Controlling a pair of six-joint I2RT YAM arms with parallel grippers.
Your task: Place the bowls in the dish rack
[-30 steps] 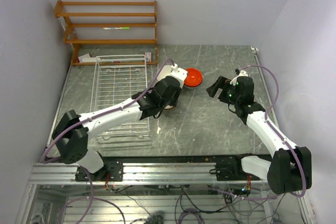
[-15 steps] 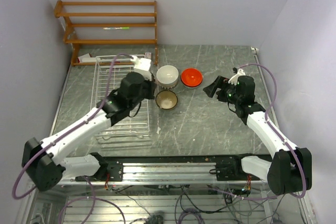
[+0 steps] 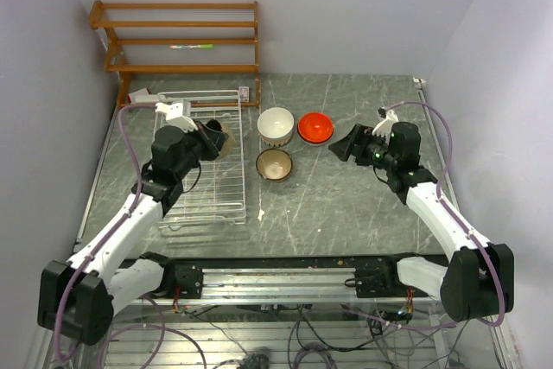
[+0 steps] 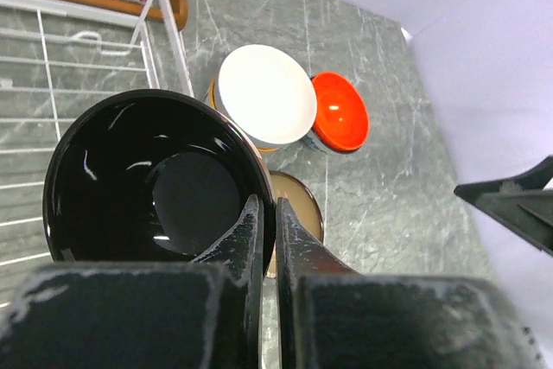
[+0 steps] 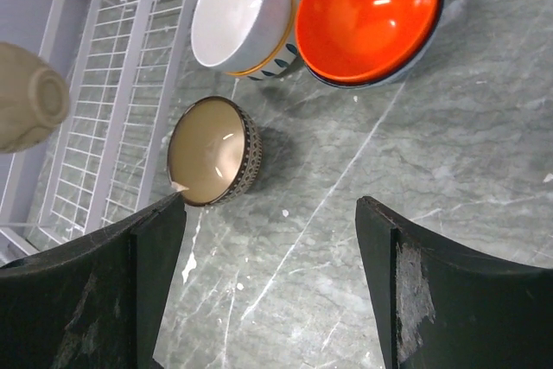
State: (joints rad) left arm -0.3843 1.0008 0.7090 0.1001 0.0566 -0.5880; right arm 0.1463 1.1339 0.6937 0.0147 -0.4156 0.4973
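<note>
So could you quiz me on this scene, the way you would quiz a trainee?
1. True or false: the left gripper is pinching the rim of the glossy black round bowl.
2. Which bowl on the grey marbled table stands nearest the right gripper? A the bright orange-red bowl; B the tan-brown bowl; C the white bowl.
3. Fill in: the right gripper's fingers stand ____ and hold nothing.
Key: 1 true; 2 A; 3 open.
</note>
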